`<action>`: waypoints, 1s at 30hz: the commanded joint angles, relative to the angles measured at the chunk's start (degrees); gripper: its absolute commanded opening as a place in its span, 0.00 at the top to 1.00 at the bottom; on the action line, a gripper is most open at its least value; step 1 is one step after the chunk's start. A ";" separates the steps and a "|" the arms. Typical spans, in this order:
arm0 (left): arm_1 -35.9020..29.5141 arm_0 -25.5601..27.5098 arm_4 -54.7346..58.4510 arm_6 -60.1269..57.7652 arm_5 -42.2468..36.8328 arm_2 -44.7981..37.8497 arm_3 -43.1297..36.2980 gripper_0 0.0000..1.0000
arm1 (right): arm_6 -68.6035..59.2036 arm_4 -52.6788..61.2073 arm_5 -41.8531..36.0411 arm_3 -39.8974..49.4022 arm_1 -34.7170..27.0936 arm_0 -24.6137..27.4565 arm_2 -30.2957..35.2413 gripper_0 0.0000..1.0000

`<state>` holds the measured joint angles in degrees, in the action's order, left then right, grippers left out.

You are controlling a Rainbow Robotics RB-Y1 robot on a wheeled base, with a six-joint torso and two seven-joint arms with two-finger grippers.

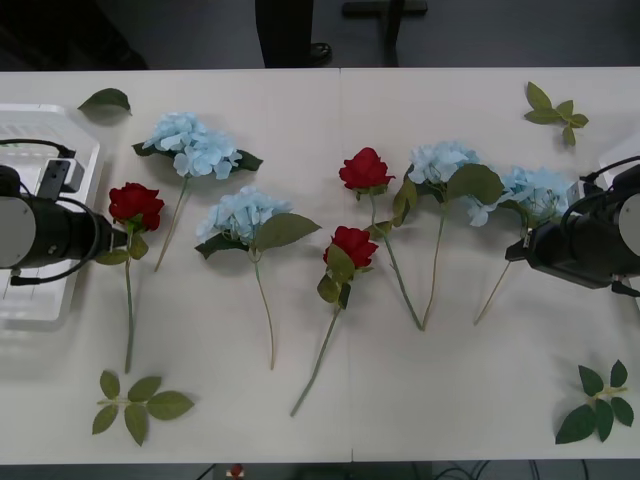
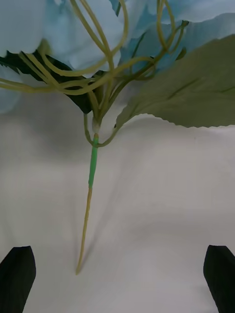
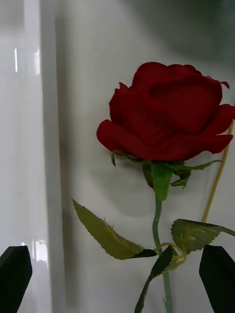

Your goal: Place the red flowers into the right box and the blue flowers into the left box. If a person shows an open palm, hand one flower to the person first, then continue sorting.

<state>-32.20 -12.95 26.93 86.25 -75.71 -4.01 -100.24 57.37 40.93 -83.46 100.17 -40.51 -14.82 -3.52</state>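
Observation:
Three red flowers lie on the white table: one (image 1: 136, 203) beside the left box (image 1: 30, 125), two (image 1: 365, 168) (image 1: 353, 245) mid-table. Several blue flowers (image 1: 190, 143) (image 1: 243, 213) (image 1: 440, 160) (image 1: 540, 190) are spread across it. My left gripper (image 3: 117, 279) is open, just short of the leftmost rose (image 3: 166, 112), with the box rim (image 3: 39, 146) alongside. My right gripper (image 2: 117, 279) is open over the stem (image 2: 90, 205) of the rightmost blue flower. A person's trousers (image 1: 285, 30) stand beyond the table; the open palm is out of view.
Loose green leaf sprigs lie at the far left (image 1: 105, 99), far right (image 1: 553, 108), near left (image 1: 138, 402) and near right (image 1: 598, 402). The left arm (image 1: 50, 232) reaches over the left box; the right arm (image 1: 585, 245) hangs at the right edge.

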 commanded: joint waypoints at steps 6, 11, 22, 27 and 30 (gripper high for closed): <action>2.84 -4.01 -3.99 2.52 2.05 3.57 2.68 0.00 | -2.62 -3.22 0.84 -1.47 4.65 -1.70 0.97 0.00; 3.63 -4.54 -5.57 3.13 6.45 5.68 6.55 0.00 | -2.97 -8.58 1.54 -3.23 6.32 -3.72 -2.46 0.00; 3.72 -4.89 -6.71 4.19 9.53 7.79 11.03 0.10 | -3.14 -14.03 5.14 -5.95 8.60 -3.99 -5.45 0.00; 3.81 -5.77 -6.97 4.28 12.51 8.67 14.81 0.26 | -3.85 -14.74 7.34 -7.62 8.96 -3.90 -7.21 0.00; 3.81 -5.86 -7.33 4.19 12.51 8.75 15.25 0.41 | -3.93 -15.44 7.69 -7.80 9.48 -3.72 -7.21 0.00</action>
<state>-28.59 -17.08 20.43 88.43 -63.51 4.98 -84.76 57.04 26.33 -75.89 91.74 -31.60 -18.12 -11.29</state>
